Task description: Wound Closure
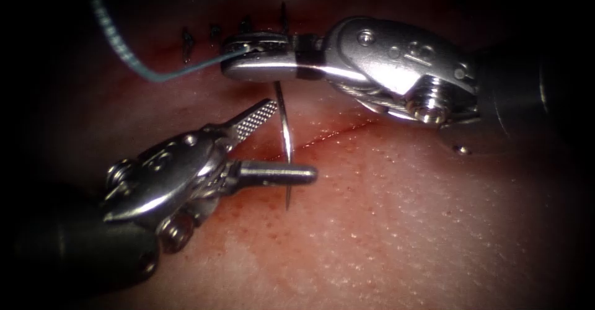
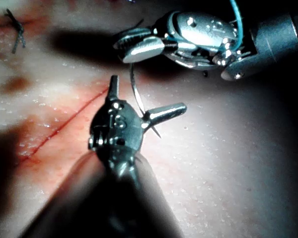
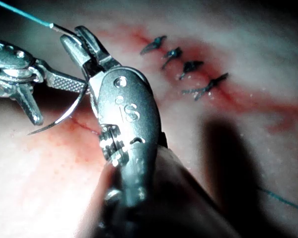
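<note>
The right gripper (image 1: 238, 56) pinches the curved needle (image 1: 284, 130) near its thread (image 1: 118, 43) end, above the tissue (image 1: 403, 223); the left gripper (image 1: 288, 139) is spread around the needle's shaft.

left tool (image 1: 279, 139) — jaws spread (wide) | right tool (image 1: 245, 53) — jaws clamped

left hand (image 1: 273, 142): silver, ridged jaws, dark shaft | right hand (image 3: 82, 42): silver, stamped "S", screws
</note>
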{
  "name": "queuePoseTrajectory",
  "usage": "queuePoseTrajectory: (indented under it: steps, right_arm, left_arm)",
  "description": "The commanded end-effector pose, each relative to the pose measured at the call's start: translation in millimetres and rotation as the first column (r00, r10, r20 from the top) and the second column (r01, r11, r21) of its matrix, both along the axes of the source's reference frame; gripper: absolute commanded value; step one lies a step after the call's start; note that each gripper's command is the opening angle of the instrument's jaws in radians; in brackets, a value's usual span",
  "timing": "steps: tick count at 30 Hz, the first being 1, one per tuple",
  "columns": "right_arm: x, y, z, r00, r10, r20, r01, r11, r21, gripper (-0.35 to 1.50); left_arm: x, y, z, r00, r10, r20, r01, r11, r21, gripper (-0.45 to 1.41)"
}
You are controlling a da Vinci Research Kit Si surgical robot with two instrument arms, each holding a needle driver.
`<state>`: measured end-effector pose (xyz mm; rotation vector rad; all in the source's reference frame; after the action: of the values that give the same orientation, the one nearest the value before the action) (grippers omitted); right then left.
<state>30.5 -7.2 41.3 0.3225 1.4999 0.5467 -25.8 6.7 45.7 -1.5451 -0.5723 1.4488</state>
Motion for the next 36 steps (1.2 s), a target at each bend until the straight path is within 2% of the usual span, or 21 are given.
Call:
queuePoseTrajectory:
  steps: [1, 5, 7, 11, 12, 14, 16, 20, 26, 27, 32, 34, 36]
  right_arm:
    - [0.8, -0.3, 0.2, 1.000, 0.002, -0.008, -0.002, 1.000, 0.001, -0.35]
    - [0.8, -0.2, -0.1, 1.000, 0.013, -0.026, -0.013, 1.000, 0.002, -0.35]
    - [0.8, -0.3, -0.3, 1.000, 0.012, -0.027, -0.012, 1.000, 0.002, -0.35]
    - [0.9, -0.5, -0.4, 0.999, 0.017, -0.038, -0.017, 1.000, 0.001, -0.35]
    - [0.9, -0.6, -0.4, 0.999, 0.018, -0.041, -0.017, 1.000, 0.006, -0.35]
    - [1.0, -0.8, -0.6, 0.999, 0.017, -0.045, -0.017, 1.000, 0.006, -0.35]
    - [1.0, -1.0, -0.8, 0.999, 0.018, -0.049, -0.017, 1.000, 0.012, -0.35]
    - [1.1, -1.3, -1.2, 0.999, 0.016, -0.052, -0.015, 1.000, 0.021, -0.35]
    - [1.2, -0.9, -1.5, 0.999, 0.016, -0.047, -0.015, 1.000, 0.026, -0.35]
    - [1.2, -0.8, -1.6, 0.999, 0.009, -0.034, -0.008, 1.000, 0.029, -0.28]
    - [1.2, -0.5, -1.9, 1.000, -0.014, 0.009, 0.014, 0.999, 0.042, 0.32]
    - [1.2, -0.3, -2.0, 0.999, -0.028, 0.033, 0.027, 0.998, 0.055, 0.63]
    - [1.2, -0.2, -2.2, 0.998, -0.035, 0.058, 0.033, 0.998, 0.044, 0.78]
  left_arm:
    - [-0.8, -0.6, 0.7, 1.000, 0.000, 0.004, 0.000, 1.000, 0.006, 1.05]
    - [-1.0, -0.9, 0.9, 1.000, -0.007, 0.011, 0.007, 1.000, 0.031, 0.86]
    - [-1.0, -1.0, 0.9, 1.000, 0.001, 0.024, -0.002, 0.999, 0.052, 0.57]
    - [-0.8, -1.4, 0.8, 0.999, 0.014, 0.048, -0.019, 0.996, 0.090, -0.32]
    - [-0.7, -1.4, 0.7, 0.998, 0.014, 0.059, -0.021, 0.993, 0.117, -0.43]
    - [-0.5, -1.4, 0.8, 0.997, 0.021, 0.075, -0.032, 0.989, 0.144, -0.45]
    - [-0.2, -1.4, 0.9, 0.994, 0.018, 0.107, -0.042, 0.973, 0.225, -0.45]
    - [0.4, -1.8, 1.2, 0.992, 0.037, 0.123, -0.066, 0.968, 0.243, -0.45]
    - [1.0, -1.8, 0.8, 0.998, 0.022, 0.064, -0.039, 0.960, 0.277, -0.45]
    - [1.0, -1.8, 0.8, 0.998, 0.020, 0.056, -0.035, 0.960, 0.279, -0.45]
    - [1.0, -1.8, 0.8, 1.000, 0.014, 0.027, -0.021, 0.958, 0.286, -0.45]
    - [1.0, -1.8, 0.8, 1.000, 0.008, 0.024, -0.015, 0.958, 0.286, -0.45]
    - [1.1, -1.7, 0.8, 1.000, 0.002, 0.017, -0.007, 0.958, 0.287, -0.45]
